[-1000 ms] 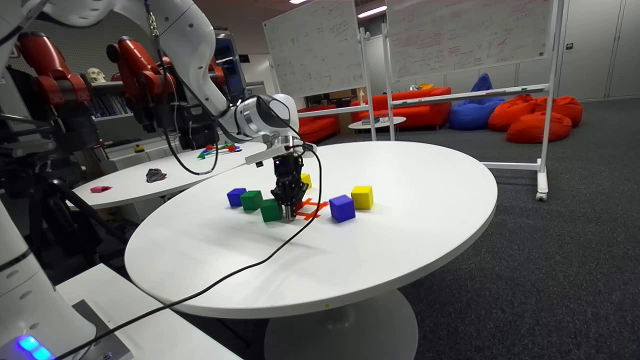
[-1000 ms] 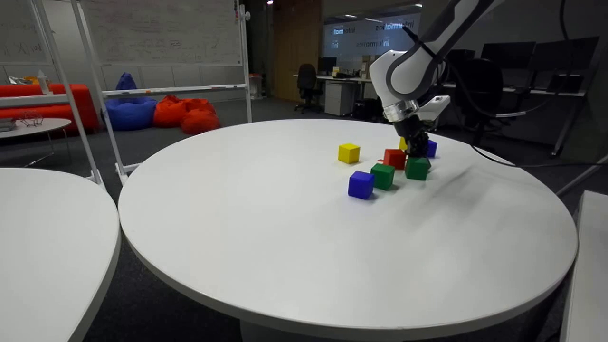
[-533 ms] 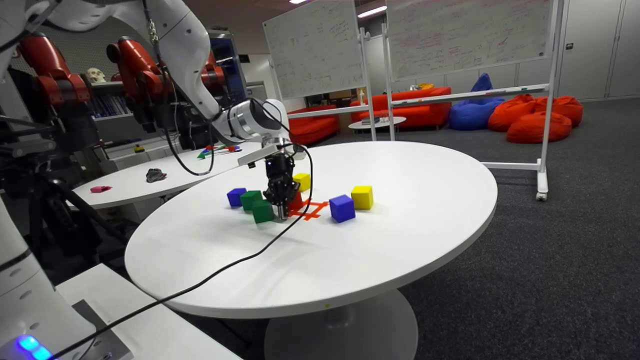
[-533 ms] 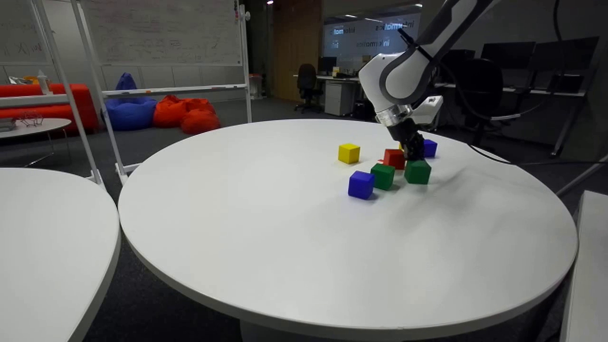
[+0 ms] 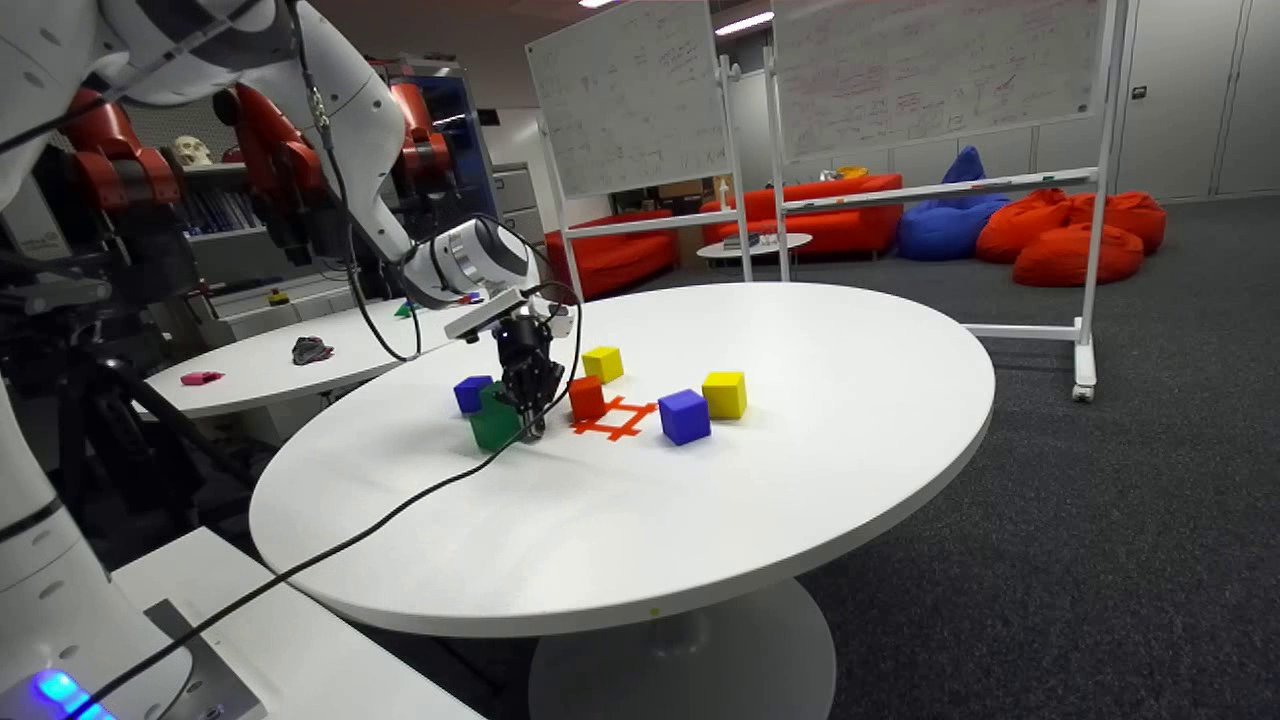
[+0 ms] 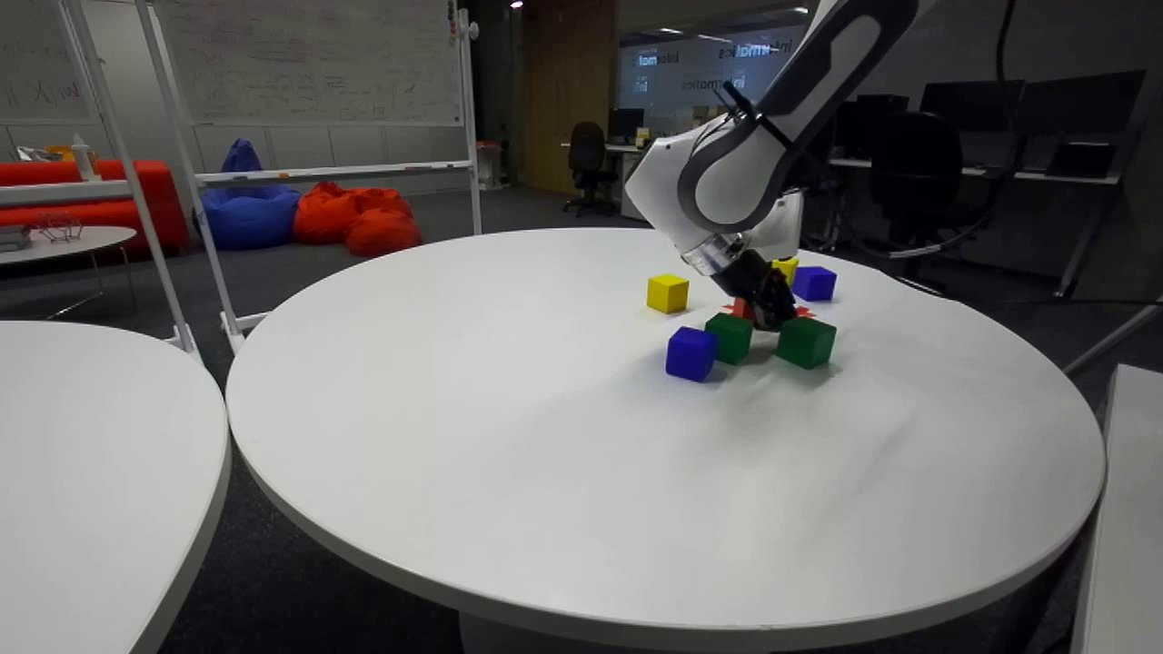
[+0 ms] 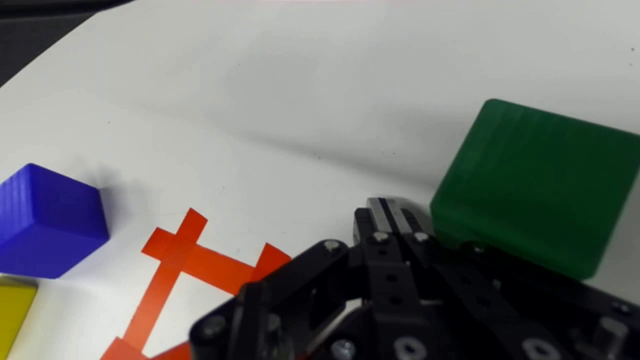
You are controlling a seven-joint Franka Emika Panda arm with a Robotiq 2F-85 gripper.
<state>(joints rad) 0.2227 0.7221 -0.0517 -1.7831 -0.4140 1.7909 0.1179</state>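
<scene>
Beside jaws, green cube [image 7: 540,185], corner pointing at them; jaws pressed together, empty.

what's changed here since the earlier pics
The shut gripper moved away from the red tape grid, and the green block beside it shifted the same way, apparently pushed. Nothing was taken hold of or let go. The blue blocks and yellow blocks stayed put.

Rnd wht tbl [image 6: 454,436]: 2 grn cubes [image 6: 806,342], 2 blu cubes [image 6: 690,354], 2 yel cubes [image 6: 668,293], red cube [image 5: 587,398], red tape [image 7: 175,252].
</scene>
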